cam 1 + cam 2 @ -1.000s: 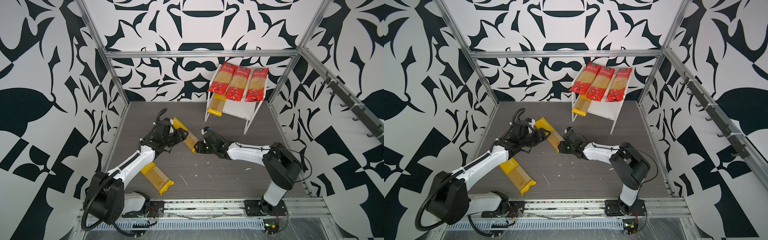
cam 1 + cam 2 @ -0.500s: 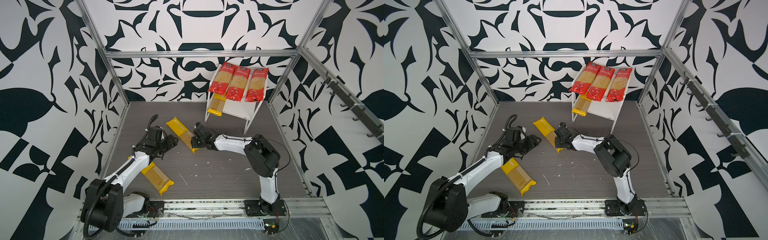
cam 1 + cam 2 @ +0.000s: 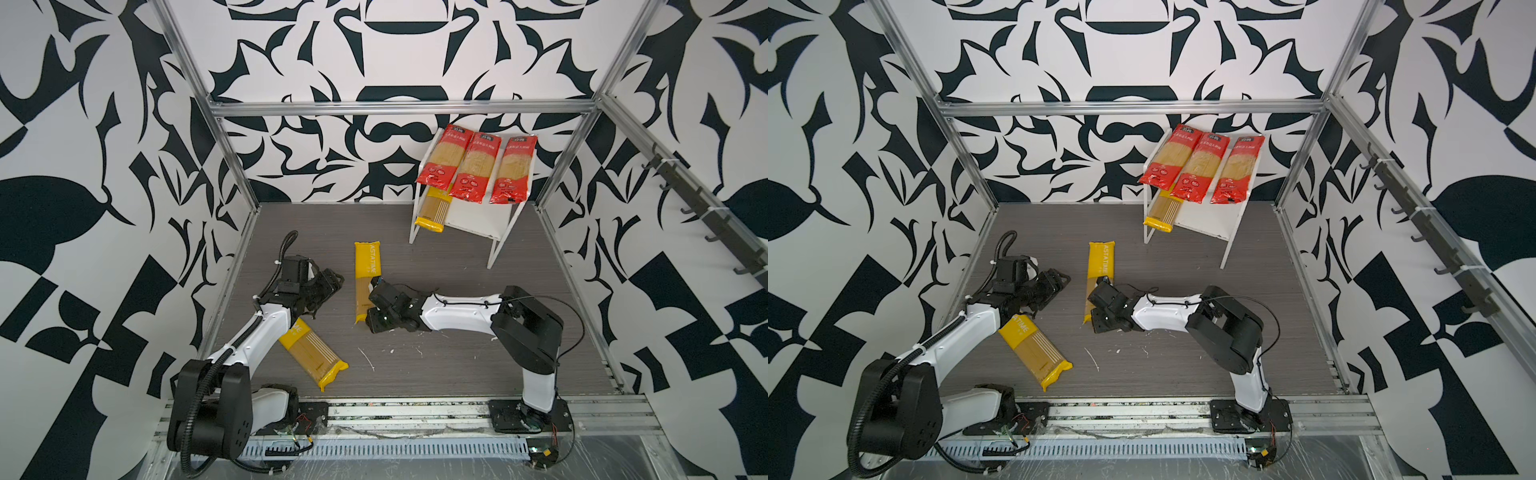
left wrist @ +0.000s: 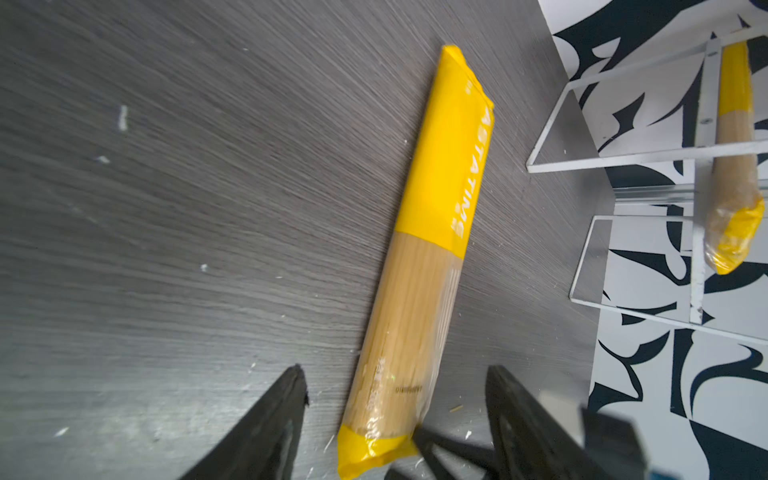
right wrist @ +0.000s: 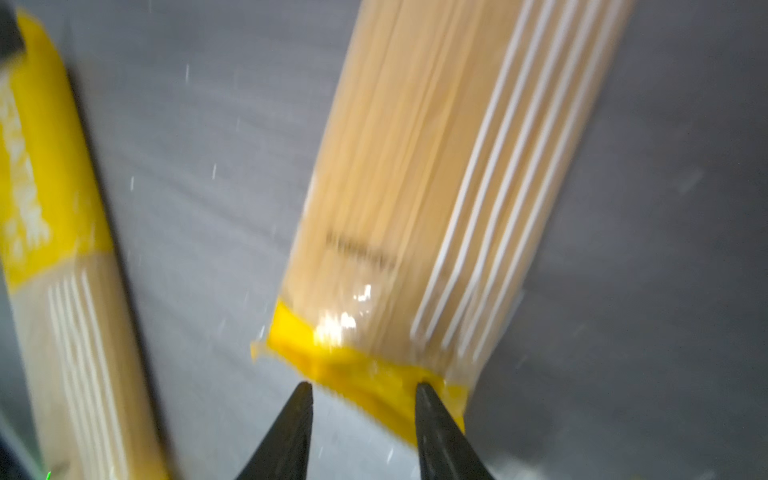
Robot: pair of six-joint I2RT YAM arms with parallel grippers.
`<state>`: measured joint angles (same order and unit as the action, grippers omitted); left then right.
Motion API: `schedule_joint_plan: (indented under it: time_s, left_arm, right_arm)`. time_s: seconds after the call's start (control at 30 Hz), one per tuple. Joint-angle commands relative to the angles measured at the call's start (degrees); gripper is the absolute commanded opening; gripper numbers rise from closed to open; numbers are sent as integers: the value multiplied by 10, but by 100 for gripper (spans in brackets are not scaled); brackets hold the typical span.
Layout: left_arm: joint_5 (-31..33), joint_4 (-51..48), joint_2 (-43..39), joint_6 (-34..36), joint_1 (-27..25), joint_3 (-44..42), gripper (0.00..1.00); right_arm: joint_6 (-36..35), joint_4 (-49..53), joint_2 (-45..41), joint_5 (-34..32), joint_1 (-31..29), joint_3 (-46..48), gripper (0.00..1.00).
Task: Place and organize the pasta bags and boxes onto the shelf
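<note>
My right claw point(image 5: 361, 386) half-open, tips at yellow packet point(image 3: 367, 266) end, likely squaring it toward shelf point(image 3: 478, 218); left claw point(image 3: 329, 286) wide, empty.

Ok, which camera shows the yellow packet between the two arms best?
Left wrist view: the yellow packet lies nearly whole and sharp, lettering readable. Both top views show it small, from far above. The right wrist view shows only one blurred end.

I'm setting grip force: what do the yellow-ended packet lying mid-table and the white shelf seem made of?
Yellow-ended packet: thin glossy plastic film, clear in the middle; glare spots and crinkled end seal show in the right wrist view. Shelf: rigid frame of thin white bars, smooth finish, likely painted metal.
</note>
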<state>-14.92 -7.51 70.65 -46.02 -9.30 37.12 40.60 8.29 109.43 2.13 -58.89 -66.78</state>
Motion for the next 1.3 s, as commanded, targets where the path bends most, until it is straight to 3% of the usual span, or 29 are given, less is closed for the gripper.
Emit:
schedule_joint_plan:
  time_s: [0.0,0.2,0.53,0.87,1.03,1.27]
  left_arm:
    - [-17,1,0,4,2,-6,72]
    - [-54,32,43,-2,-3,-6,72]
    - [-99,39,164,34,-10,56,69]
    - [-110,79,237,14,-35,71,63]
    - [-128,109,274,-4,-38,67,54]
    - [-143,126,277,-17,-38,59,47]
  right_arm:
    - [32,36,-45,67,-4,29,42]
    - [72,-34,-124,115,78,61,43]
    - [144,-159,-47,117,167,44,47]
    - [179,-187,68,135,172,-23,50]
    - [179,-189,101,158,170,-53,50]
    - [185,-295,94,230,167,-43,35]
